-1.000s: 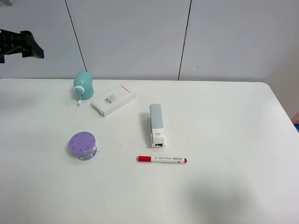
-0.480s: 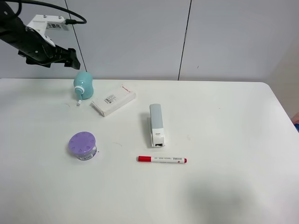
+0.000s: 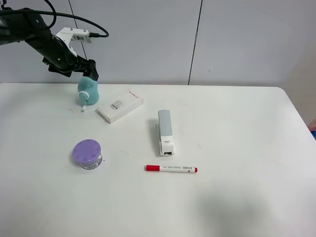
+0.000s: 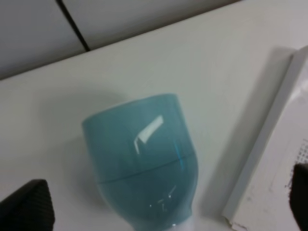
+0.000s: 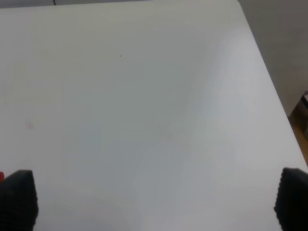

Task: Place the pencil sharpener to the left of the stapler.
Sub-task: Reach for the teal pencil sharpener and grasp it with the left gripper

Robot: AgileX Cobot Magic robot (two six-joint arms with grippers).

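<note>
The teal pencil sharpener (image 3: 89, 91) stands at the table's back left, its small white crank pointing toward the front. In the left wrist view the pencil sharpener (image 4: 143, 156) fills the middle, between two wide-apart dark fingertips (image 4: 28, 207). My left gripper (image 3: 88, 72) hovers open just above and behind it, holding nothing. Near the table's middle lies the white stapler (image 3: 165, 131) with its grey top, well right of the sharpener. My right gripper (image 5: 154, 197) is open over bare table and does not show in the exterior high view.
A flat white labelled box (image 3: 120, 105) lies between sharpener and stapler, and its edge (image 4: 269, 163) sits close beside the sharpener. A purple round tub (image 3: 87, 153) stands front left. In front of the stapler lies a red marker (image 3: 171, 169). The table's right edge (image 5: 269, 86) is near.
My left arm has swung in from the far left, moving right and down until its gripper sits just over the sharpener. Nothing on the table has moved.
</note>
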